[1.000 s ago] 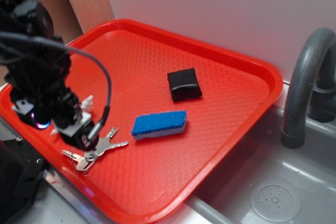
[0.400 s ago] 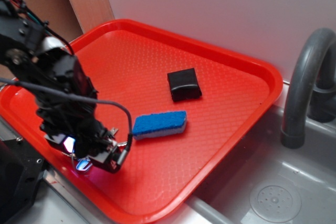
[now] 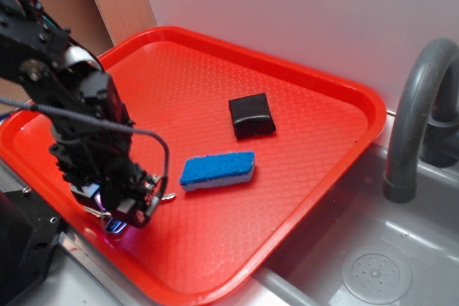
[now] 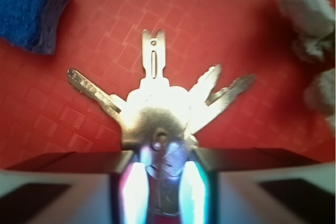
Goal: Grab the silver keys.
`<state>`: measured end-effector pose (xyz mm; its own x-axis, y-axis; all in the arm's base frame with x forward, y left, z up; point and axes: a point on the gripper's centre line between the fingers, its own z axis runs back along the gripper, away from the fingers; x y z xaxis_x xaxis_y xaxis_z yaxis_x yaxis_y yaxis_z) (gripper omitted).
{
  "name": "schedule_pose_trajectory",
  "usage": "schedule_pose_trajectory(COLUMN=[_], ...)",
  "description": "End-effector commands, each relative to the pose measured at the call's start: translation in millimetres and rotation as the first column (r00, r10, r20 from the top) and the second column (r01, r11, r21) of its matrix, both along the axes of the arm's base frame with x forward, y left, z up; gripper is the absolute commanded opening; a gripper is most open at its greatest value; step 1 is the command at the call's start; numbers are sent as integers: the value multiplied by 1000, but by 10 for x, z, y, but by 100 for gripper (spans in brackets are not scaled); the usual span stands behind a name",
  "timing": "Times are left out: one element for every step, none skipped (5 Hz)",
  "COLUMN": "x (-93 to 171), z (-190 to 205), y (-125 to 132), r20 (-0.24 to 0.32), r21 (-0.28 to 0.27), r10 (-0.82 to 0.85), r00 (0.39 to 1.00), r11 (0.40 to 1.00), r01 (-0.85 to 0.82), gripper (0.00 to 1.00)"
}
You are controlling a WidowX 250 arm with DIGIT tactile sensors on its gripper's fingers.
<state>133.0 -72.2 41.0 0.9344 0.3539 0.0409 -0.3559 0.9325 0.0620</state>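
Observation:
The silver keys (image 4: pixel 157 103) lie fanned out on the red tray (image 4: pixel 241 30), their blades pointing away from me. My gripper (image 4: pixel 164 182) is shut on the silver keys at the ring end, with metal showing between the two lit pads. In the exterior view the gripper (image 3: pixel 129 213) is low over the tray's near-left corner, and key tips poke out to its left and right. The arm hides the rest of the keys there.
A blue sponge (image 3: pixel 217 170) lies just right of the gripper, also in the wrist view's top left (image 4: pixel 29 9). A black block (image 3: pixel 252 115) sits mid-tray. Crumpled white paper (image 4: pixel 304 9) lies at the wrist view's right. A grey faucet (image 3: pixel 423 105) and sink (image 3: pixel 373 270) stand beyond the tray's right rim (image 3: pixel 358 141).
The arm swung down from the tray's left side onto the keys, covering them. Since 0.4 s ago the gripper has shifted slightly left and up.

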Motion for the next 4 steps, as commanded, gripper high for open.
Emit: schedule_pose_trajectory(x=[171, 298, 538, 765], z=[887, 1388, 1891, 2014], y=[86, 359, 515, 390], r20=[206, 187, 163, 104], r21=[-25, -3, 18, 65], r10=[-228, -275, -252, -255], r00=[952, 943, 954, 961], r11=[971, 960, 968, 966], r01=[238, 281, 252, 249], gripper=[0, 0, 0, 0])
